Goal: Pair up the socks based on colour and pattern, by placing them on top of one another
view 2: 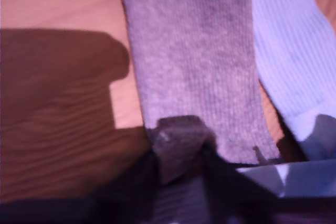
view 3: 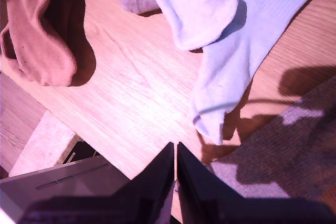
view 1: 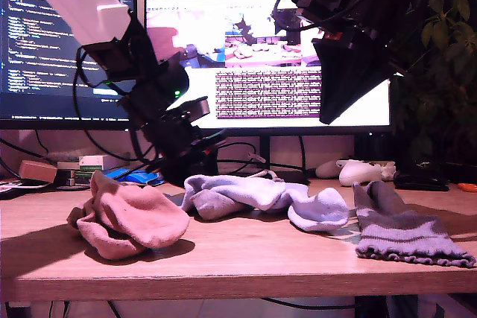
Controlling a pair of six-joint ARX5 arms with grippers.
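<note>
Down at the wooden table point(view 1: 246, 255), my first gripper point(view 2: 178, 153) pinches a limp grey-lavender knit sock point(view 2: 194, 61); my second gripper point(view 3: 175, 169) hangs pressed together, holding nothing.

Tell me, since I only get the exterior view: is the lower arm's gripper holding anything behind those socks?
Observer: Yes. The first wrist view shows my first gripper pinching a fold of a grey sock.
Operator: And the other gripper?
Observer: My second gripper is shut with nothing in it, over the bare table.
Operator: What's next to that grey sock?
Observer: A pale blue sock lies right alongside it.
</note>
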